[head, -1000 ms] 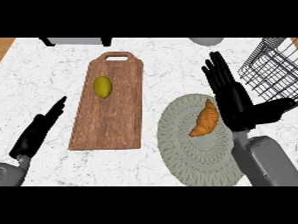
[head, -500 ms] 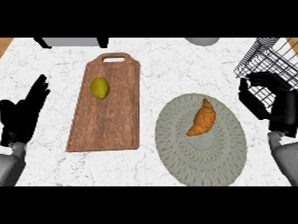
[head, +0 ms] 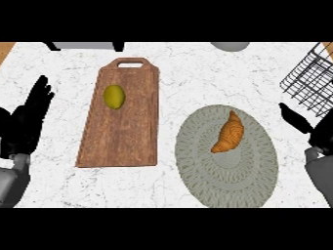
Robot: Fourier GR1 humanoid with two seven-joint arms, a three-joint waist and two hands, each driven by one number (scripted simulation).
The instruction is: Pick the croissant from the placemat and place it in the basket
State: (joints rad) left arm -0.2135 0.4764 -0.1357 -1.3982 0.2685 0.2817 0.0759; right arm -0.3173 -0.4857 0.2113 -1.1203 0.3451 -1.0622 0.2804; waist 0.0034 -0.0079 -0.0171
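Pre-grasp: golden-brown croissant (head: 228, 133) on round grey woven placemat (head: 230, 151), untouched. My right hand (head: 329, 128) at 3 o'clock, fingers spread, holding nothing. Next I reach in, then black wire basket (head: 317, 78), 1 o'clock. Left hand (head: 23, 122) resting, fingers straight.

Both arms look the same build: smooth light grey forearms, kinda chunky and tube-shaped, each ending in an all-black hand. The left hand (head: 21, 124) has slim black fingers and a fat rounded thumb, with a short black wrist cuff where it meets the grey. The right hand (head: 330, 128) is the same glossy black, sitting on a grey forearm with a narrower neck at the wrist.
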